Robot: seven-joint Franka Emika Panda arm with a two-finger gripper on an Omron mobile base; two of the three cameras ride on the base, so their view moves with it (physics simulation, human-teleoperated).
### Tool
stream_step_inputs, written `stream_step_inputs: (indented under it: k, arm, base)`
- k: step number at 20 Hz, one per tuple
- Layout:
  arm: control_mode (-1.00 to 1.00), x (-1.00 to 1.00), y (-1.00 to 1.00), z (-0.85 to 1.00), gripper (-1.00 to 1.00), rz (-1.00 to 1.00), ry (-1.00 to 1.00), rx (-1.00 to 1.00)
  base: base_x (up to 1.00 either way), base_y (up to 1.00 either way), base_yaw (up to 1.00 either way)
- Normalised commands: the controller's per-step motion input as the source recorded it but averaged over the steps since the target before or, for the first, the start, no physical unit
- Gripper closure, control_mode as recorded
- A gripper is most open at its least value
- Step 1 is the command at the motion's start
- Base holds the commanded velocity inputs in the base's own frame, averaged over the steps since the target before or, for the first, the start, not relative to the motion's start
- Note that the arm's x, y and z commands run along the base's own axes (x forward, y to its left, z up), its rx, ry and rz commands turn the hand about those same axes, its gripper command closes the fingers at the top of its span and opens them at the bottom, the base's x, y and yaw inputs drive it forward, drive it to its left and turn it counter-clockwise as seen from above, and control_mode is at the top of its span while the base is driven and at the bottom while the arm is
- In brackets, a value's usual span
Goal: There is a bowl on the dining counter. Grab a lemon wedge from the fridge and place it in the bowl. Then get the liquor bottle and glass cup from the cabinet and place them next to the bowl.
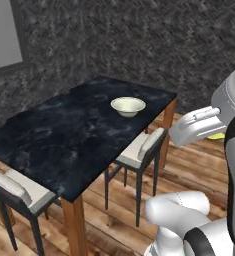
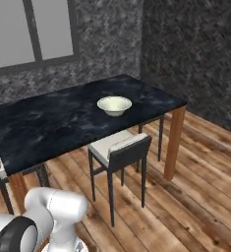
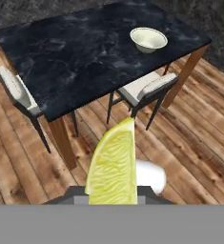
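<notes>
Nearest the hand camera: yellow, pale-rinded lemon wedge (image 3: 114,167), pointed tip up, base sunk between the gripper (image 3: 114,199) fingertips. Clamped there, jaws narrowed on the fruit; finger pads themselves hidden behind the wedge. In the left base view, only a sliver of yellow-green (image 1: 218,135) visible under the white hand at the right edge.

Item, task progress. Fridge leg judged complete: wedge out and in the grip, fridge nowhere in these views. Placing of the wedge not yet done. Bottle and cup legs untouched, as far as can be judged; neither on the slab.

Item, wide shallow cream-white round bowl (image 3: 148,39). Upright on the long dark blue-black veined marble dining counter (image 3: 80,52), toward its far end, near the corner carried on a brown wooden leg. Interior looks empty in all three views (image 1: 128,106) (image 2: 114,105).

Item, relation of bowl to gripper. Well apart. Hand held over the wooden plank floor (image 3: 189,143) short of the counter's near edge, above table height; bowl ahead and off to the right in the hand view. Between the two: a dark-framed chair with pale seat cushion (image 3: 144,90), tucked against the counter's side just below the bowl.

Item, remaining for this leg, by estimate: carry forward over the chair and the slab edge, centre above the bowl, lower, release.
</notes>
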Motion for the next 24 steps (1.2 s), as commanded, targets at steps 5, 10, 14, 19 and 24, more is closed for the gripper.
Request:
stream_step_inputs:
  k: [5,10,14,19,24]
  arm:
    - [1.00,0.00,0.00,0.00,1.00,0.00,0.00,0.00]
    - [1.00,0.00,0.00,0.00,1.00,0.00,0.00,0.00]
    - [1.00,0.00,0.00,0.00,1.00,0.00,0.00,0.00]
    - [1.00,0.00,0.00,0.00,1.00,0.00,0.00,0.00]
    - [1.00,0.00,0.00,0.00,1.00,0.00,0.00,0.00]
  base:
    - [0.07,-1.00,0.37]
    - [0.44,-0.99,0.38]
    - [0.58,-0.93,0.41]
    - [0.58,-0.93,0.41]
    - [0.49,-0.90,0.39]
